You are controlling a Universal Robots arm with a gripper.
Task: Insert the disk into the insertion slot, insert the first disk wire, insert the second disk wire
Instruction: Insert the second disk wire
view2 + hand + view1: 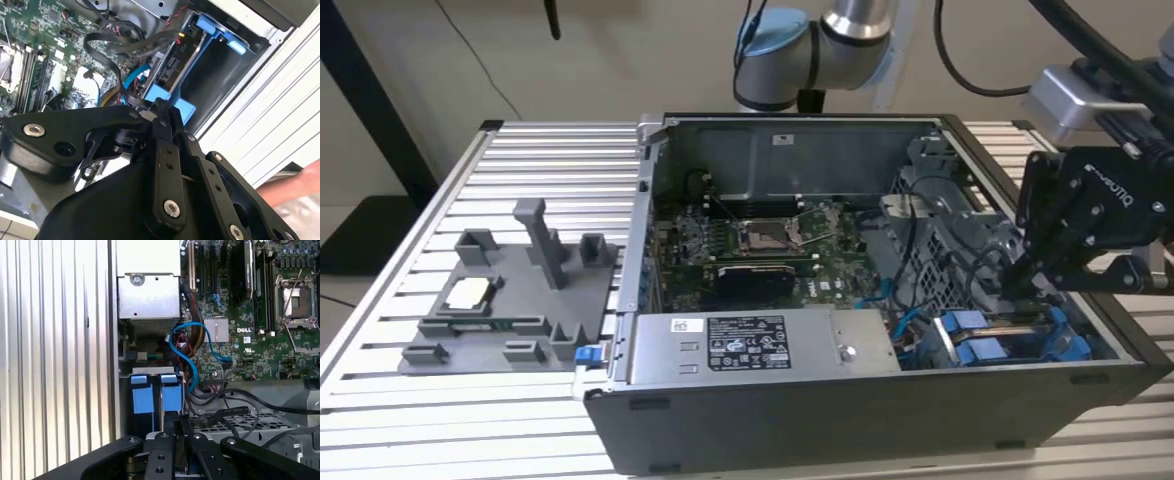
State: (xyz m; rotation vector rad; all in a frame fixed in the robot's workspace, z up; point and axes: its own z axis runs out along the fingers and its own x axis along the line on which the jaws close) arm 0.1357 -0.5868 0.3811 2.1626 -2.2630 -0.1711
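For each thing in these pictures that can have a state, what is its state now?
computer case: open, side panel off, lying on the table
processor socket: bare, no cooler on it
insertion slot: blue tabs showing; whether a disk sits inside, cannot tell
blue cable: looped loosely over the board
fixture tray: on the table beside the case
end effector: lowered into the case, just above the insertion slot

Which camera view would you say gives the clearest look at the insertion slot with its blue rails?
The first wrist view: it looks straight at the insertion slot, its blue tabs side by side, just beyond the gripper. The second wrist view shows it obliquely, partly behind the gripper's linkage. In the exterior view it sits low in the case's corner.
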